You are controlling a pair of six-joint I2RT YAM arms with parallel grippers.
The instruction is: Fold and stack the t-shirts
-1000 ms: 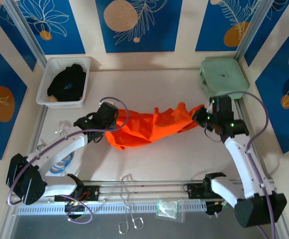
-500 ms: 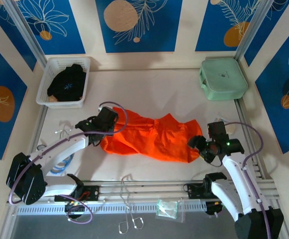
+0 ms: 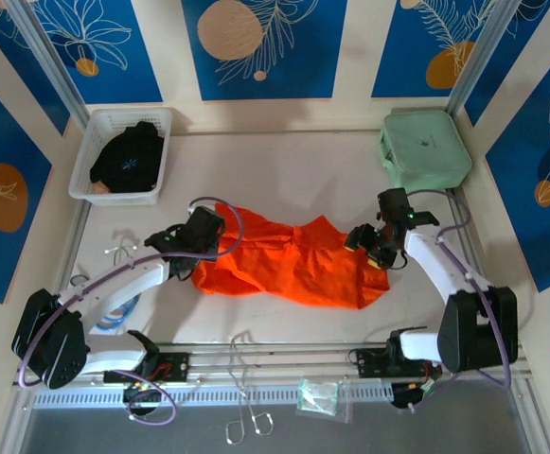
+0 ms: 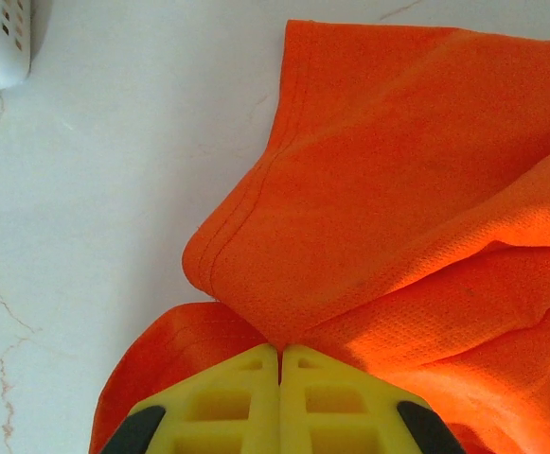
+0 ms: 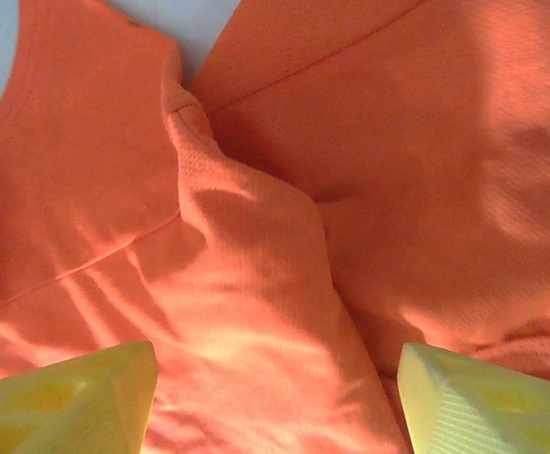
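The bright orange short-sleeved fabric t-shirt [image 3: 284, 267] lies crumpled on the pale table [image 3: 293, 180]. The left gripper [image 4: 280, 361] pinches its left edge, jaws closed tight. The right gripper [image 5: 276, 364] hangs wide open over its right end, holding nothing. Far left, the black fabric garment [image 3: 131, 156] lies in a white plastic basket [image 3: 104, 118].

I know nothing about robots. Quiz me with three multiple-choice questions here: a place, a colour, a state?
1. Where is the black garment? A on the floor; B in the white basket; C on a chair.
2. What colour is the t-shirt on the table? A orange; B yellow; C white.
3. The right gripper is: A shut on the t-shirt; B holding the basket; C open.
Answers: B, it lies inside the basket; A, bright orange fabric; C, its fingers stand apart.
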